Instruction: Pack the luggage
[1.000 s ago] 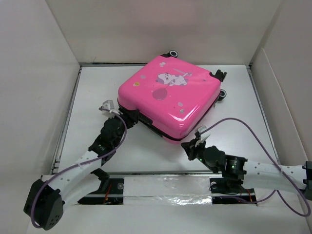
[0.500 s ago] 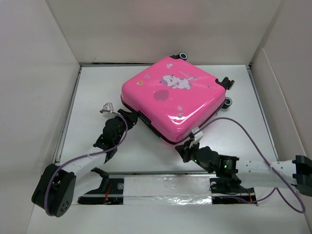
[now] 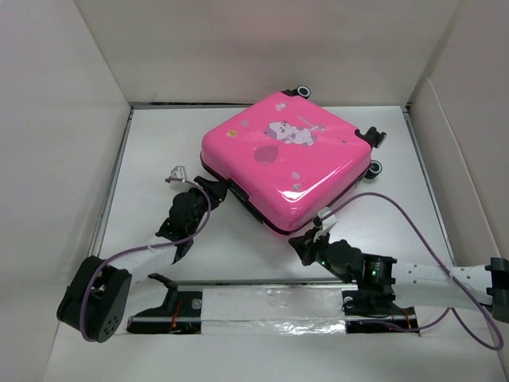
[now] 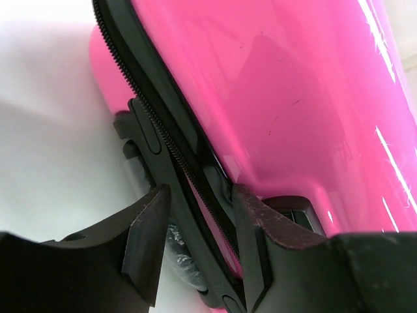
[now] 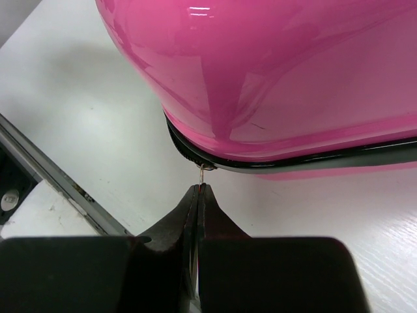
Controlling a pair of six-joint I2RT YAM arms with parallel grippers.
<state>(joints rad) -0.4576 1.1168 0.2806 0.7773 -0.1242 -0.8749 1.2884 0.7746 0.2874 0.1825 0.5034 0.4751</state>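
The luggage (image 3: 286, 159) is lying closed, the right gripper (image 5: 197, 194) pinching its zipper pull (image 5: 204, 169) to zip it, I judge, and the left gripper (image 4: 199, 202) gaping astride the zipper seam (image 4: 166, 140), probably bracing.

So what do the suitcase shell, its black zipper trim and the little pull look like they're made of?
The suitcase shell looks like hard glossy plastic: sharp light streaks, fine scratches. The zipper trim is matte black, probably rubbery plastic or fabric tape, with fine teeth. The zipper pull is a thin shiny ring, likely metal wire, pinched in the right gripper.
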